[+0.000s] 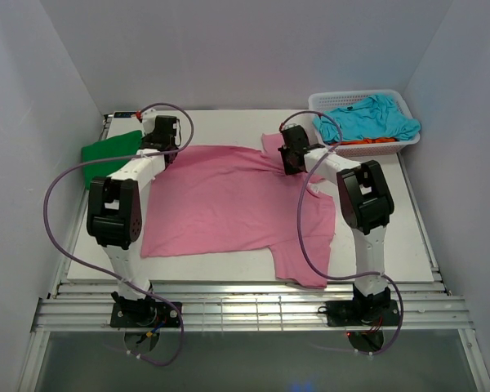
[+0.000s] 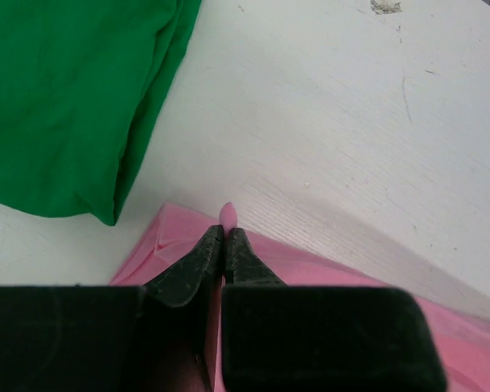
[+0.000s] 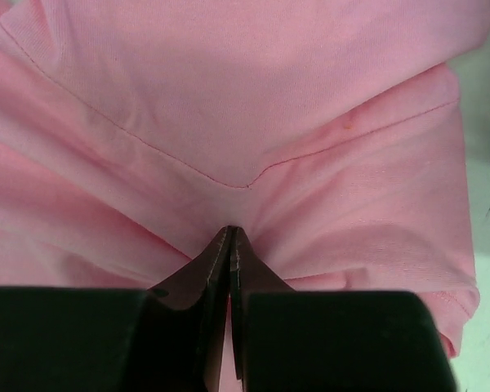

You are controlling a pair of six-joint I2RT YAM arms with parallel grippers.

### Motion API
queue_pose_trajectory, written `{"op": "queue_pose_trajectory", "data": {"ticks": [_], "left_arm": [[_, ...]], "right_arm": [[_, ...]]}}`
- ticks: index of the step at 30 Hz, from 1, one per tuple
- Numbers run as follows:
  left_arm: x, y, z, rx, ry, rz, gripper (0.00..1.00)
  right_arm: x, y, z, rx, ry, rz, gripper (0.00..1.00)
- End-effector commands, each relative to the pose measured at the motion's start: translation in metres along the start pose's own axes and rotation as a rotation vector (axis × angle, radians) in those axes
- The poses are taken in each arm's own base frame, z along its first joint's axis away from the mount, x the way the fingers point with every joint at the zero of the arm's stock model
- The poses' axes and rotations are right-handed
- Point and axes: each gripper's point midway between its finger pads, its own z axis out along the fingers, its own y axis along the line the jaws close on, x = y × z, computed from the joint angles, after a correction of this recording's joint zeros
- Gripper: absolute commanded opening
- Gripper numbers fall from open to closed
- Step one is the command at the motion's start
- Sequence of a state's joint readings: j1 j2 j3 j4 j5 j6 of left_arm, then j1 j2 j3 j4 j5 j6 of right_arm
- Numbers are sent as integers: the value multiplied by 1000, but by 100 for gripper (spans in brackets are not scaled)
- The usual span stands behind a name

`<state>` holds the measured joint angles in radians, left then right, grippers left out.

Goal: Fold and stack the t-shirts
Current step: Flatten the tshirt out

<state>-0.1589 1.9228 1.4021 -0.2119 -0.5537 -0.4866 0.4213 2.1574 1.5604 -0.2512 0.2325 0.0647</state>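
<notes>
A large pink t-shirt (image 1: 229,200) lies spread across the middle of the table. My left gripper (image 1: 165,149) is at its far left corner, shut on the pink cloth (image 2: 226,215), a small tip of which pokes out past the fingertips. My right gripper (image 1: 291,162) is at the shirt's far right part near the sleeve, shut on a pinch of pink fabric (image 3: 245,122) that puckers toward its tips. A folded green t-shirt (image 1: 110,153) lies at the far left, also in the left wrist view (image 2: 57,106). A turquoise t-shirt (image 1: 371,118) lies over an orange one (image 1: 380,140) in the basket.
A white mesh basket (image 1: 361,147) stands at the far right corner of the table. White walls close in on the left, back and right. Purple cables loop from both arms. Bare white tabletop (image 2: 351,122) shows beyond the pink shirt's corner.
</notes>
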Motion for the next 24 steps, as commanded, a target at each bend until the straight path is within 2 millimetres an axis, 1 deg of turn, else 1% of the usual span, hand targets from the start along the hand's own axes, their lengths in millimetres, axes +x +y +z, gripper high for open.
{"op": "queue_pose_trajectory", "data": {"ticks": [1, 2, 3, 5, 6, 7, 8, 9, 10, 13, 14, 15, 16, 17, 19, 20, 22, 23, 24], "left_arm": [[-31, 5, -26, 26, -59, -69, 0], [-34, 6, -29, 24, -66, -77, 0], [-33, 8, -30, 20, -66, -85, 0], [-30, 11, -31, 9, -61, -86, 0], [-32, 14, -33, -3, -66, -94, 0], [-31, 16, -33, -12, -65, -95, 0], [-33, 19, -33, -24, -71, -97, 0], [-33, 19, -33, -29, -72, -99, 0], [-32, 21, -33, -35, -70, -95, 0], [-32, 22, -32, -43, -68, -93, 0], [-33, 21, -33, -43, -70, -95, 0], [-32, 22, -32, -47, -68, -94, 0], [-32, 22, -33, -48, -70, -101, 0], [-32, 23, -33, -50, -68, -101, 0], [-31, 25, -34, -55, -68, -101, 0], [-31, 26, -34, -61, -70, -100, 0], [-31, 31, -35, -79, -73, -96, 0], [-32, 31, -37, -83, -77, -100, 0], [-31, 34, -38, -91, -77, -98, 0]], "right_arm": [[57, 10, -13, 2, 151, -22, 8], [60, 12, -16, 3, 152, -24, 8], [67, 13, -20, 1, 160, -25, 8], [70, 19, -26, -3, 156, -31, 8], [65, 19, -31, 2, 136, -29, 8], [65, 20, -34, 7, 126, -33, 8], [54, 17, -41, 27, 91, -30, 8], [45, 16, -43, 35, 60, -25, 10], [30, 13, -47, 46, 20, -24, 19], [-9, -1, -58, 112, -74, -39, 29], [-33, -4, -61, 127, -118, -35, 31], [-44, -5, -61, 129, -138, -36, 36], [-49, -11, -58, 137, -131, -37, 43], [-67, -10, -52, 138, -150, -41, 44], [-79, -17, -43, 154, -144, -39, 44], [-86, -19, -35, 167, -141, -43, 45], [-89, -24, -26, 181, -139, -39, 46], [-87, -24, -17, 187, -130, -40, 52], [-94, -26, -16, 191, -144, -34, 53]]}}
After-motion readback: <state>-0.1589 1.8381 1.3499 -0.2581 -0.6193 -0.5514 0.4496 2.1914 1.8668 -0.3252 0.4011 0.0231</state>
